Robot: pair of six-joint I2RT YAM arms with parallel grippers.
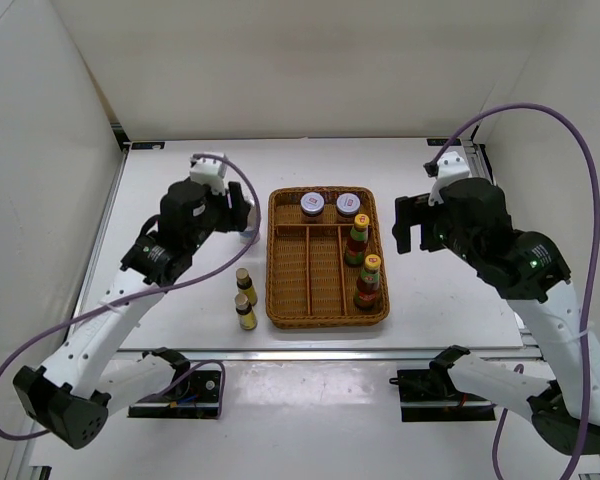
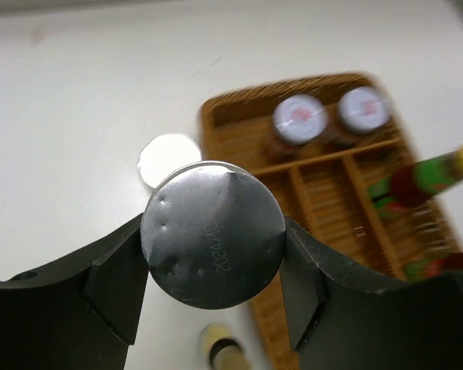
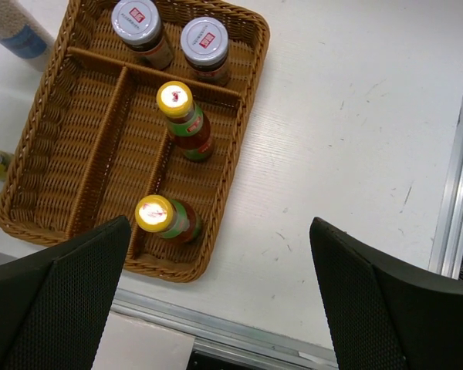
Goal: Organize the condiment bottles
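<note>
My left gripper (image 2: 214, 243) is shut on a silver-topped shaker (image 2: 214, 223), left of the wicker tray (image 1: 278, 262); its body is hidden under the lid. A second shaker (image 2: 168, 158) stands on the table just beyond it, beside the tray's left rim. Two pale-lidded jars (image 1: 312, 204) (image 1: 350, 204) fill the tray's back compartment. Two red yellow-capped sauce bottles (image 1: 358, 235) (image 1: 368, 280) stand in its right lane. Two tiny dark bottles (image 1: 244, 280) (image 1: 246, 312) stand on the table left of the tray. My right gripper (image 3: 220, 227) hangs open above the table, right of the tray.
The tray's left and middle lanes (image 3: 100, 146) hold nothing. A metal rail (image 1: 320, 352) runs along the table's near edge, and white walls close in the left, back and right sides.
</note>
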